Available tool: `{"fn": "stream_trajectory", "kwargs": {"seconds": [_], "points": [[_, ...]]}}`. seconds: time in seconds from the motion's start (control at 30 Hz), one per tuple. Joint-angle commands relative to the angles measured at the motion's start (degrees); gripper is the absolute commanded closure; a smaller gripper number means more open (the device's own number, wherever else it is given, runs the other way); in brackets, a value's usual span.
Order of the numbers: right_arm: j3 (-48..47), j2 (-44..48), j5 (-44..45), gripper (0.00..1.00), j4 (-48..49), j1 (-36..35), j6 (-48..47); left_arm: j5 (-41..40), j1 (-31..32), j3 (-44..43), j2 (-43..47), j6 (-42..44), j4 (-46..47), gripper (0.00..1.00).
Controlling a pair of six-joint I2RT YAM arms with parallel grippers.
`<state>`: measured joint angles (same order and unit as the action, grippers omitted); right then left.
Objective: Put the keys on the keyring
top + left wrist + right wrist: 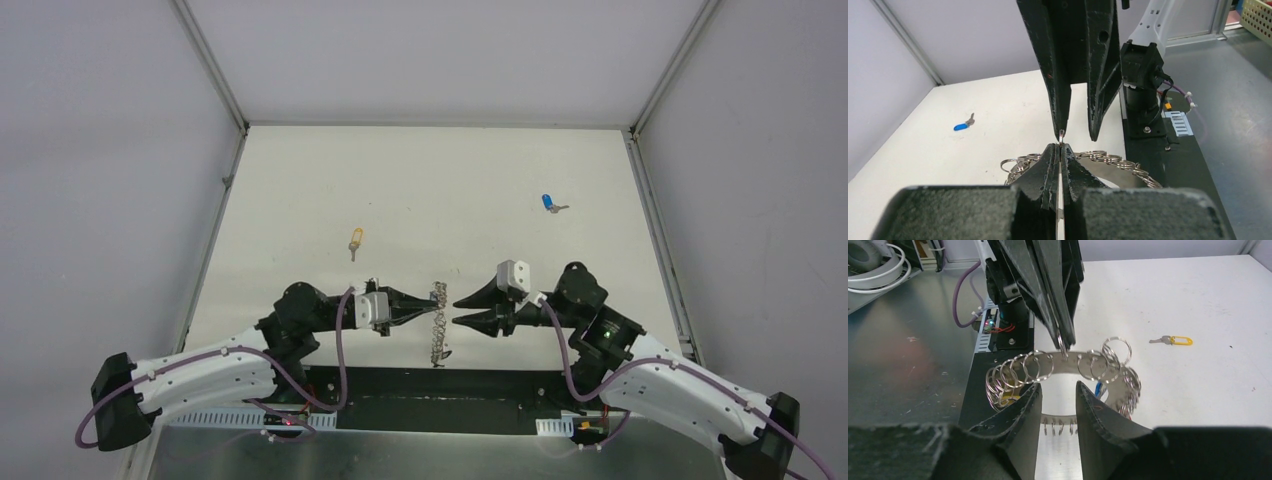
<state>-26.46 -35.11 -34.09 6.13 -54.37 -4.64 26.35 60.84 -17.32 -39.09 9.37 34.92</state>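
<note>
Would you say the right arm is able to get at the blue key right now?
Probably yes: the right gripper is open and empty, and the blue key lies alone on the table, farther out on that arm's side, with nothing between them.

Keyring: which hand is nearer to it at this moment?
Left. The left hand is shut on one small loop near the top of the keyring, so it is in contact. The right hand is just to the keyring's right, open, with its fingers pointing at it.
</note>
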Motion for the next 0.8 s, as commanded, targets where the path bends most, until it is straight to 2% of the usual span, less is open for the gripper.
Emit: {"fn": "stream_trajectory", "kwargs": {"seconds": [0.0, 0.1, 0.23, 0.37, 0.6, 0.77], "points": [[-2.24, 1.90, 4.16, 0.65, -3.15, -0.13, -1.84, -3.24, 0.71, -9.69, 3.27, 0.10, -20.36, 1.00], [-3.08, 1.29, 3.90, 0.63, -5.49, -0.12, -3.33, -2.38, 0.71, -14.89, 1.53, 1.45, -31.86, 1.00], [-4.98, -1.03, 2.98, 0.52, -8.31, -0.12, -4.85, -1.92, 0.69, -22.88, -4.23, 2.49, -47.17, 1.00], [-6.63, -3.64, 1.69, 0.47, -9.20, -0.12, -5.31, -2.85, 0.70, -31.76, -10.78, 2.04, -58.49, 1.00], [-6.93, -6.91, -0.49, 0.48, -6.35, -0.18, -3.00, -6.25, 0.72, -42.97, -18.91, 1.17, -71.25, 1.00], [-5.86, -8.84, -0.58, 0.50, -0.67, -0.21, -0.94, -8.31, 0.75, -50.72, -23.73, -0.61, -79.52, 1.00]]}}
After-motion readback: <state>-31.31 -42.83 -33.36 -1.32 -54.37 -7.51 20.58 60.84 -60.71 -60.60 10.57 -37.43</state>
